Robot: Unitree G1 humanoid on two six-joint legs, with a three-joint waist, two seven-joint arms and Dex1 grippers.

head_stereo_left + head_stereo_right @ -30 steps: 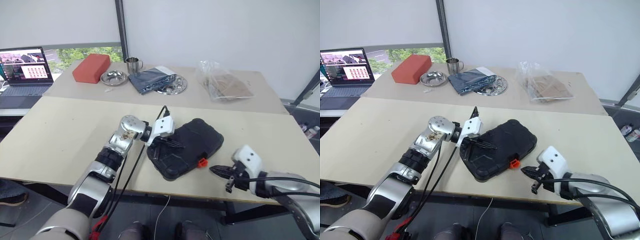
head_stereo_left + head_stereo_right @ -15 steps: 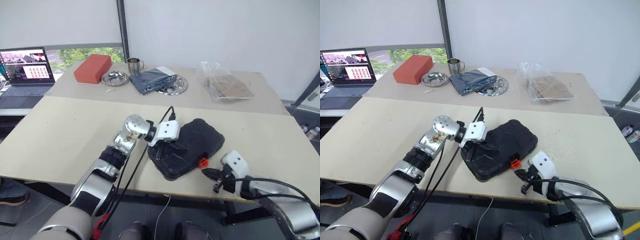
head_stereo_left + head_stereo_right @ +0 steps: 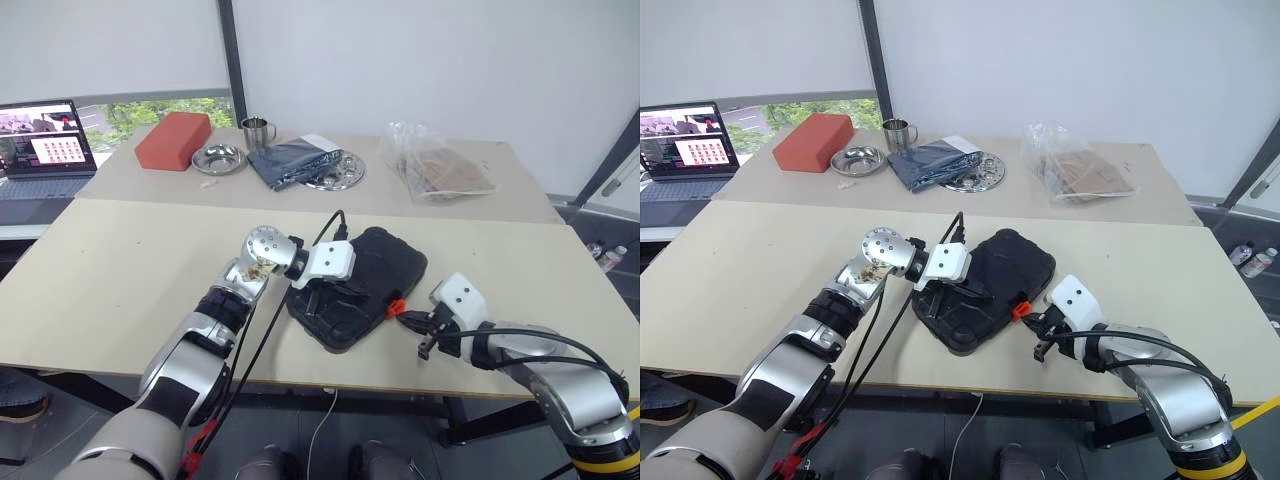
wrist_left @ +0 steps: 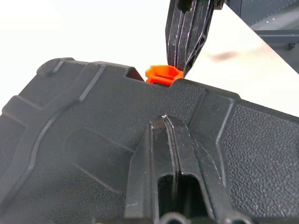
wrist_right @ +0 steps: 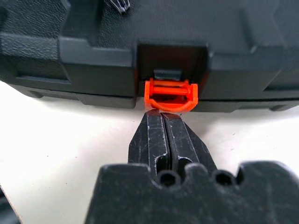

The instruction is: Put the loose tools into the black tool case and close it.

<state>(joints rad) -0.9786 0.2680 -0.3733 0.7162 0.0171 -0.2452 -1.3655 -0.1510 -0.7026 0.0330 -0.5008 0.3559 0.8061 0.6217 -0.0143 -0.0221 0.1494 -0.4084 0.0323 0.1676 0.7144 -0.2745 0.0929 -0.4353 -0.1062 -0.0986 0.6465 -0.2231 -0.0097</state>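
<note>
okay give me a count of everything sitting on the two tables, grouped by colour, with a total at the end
Black: 1, the closed moulded plastic tool case with an orange latch
Red-brown: 1, the rectangular block
Silver metal: 3, the round bowl, the handled cup, the flat plate
Grey-blue: 1, the folded cloth
Clear: 1, the crumpled plastic bag
Dark grey: 1, the open laptop
Total: 8

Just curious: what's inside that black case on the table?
Can't tell: the black case is closed. On its lid rests the left gripper, shut, and the right gripper, shut, meets its orange latch.

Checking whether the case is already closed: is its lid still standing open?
No: the black tool case lies shut on the table, its lid down flat and the orange latch at its front edge.
</note>
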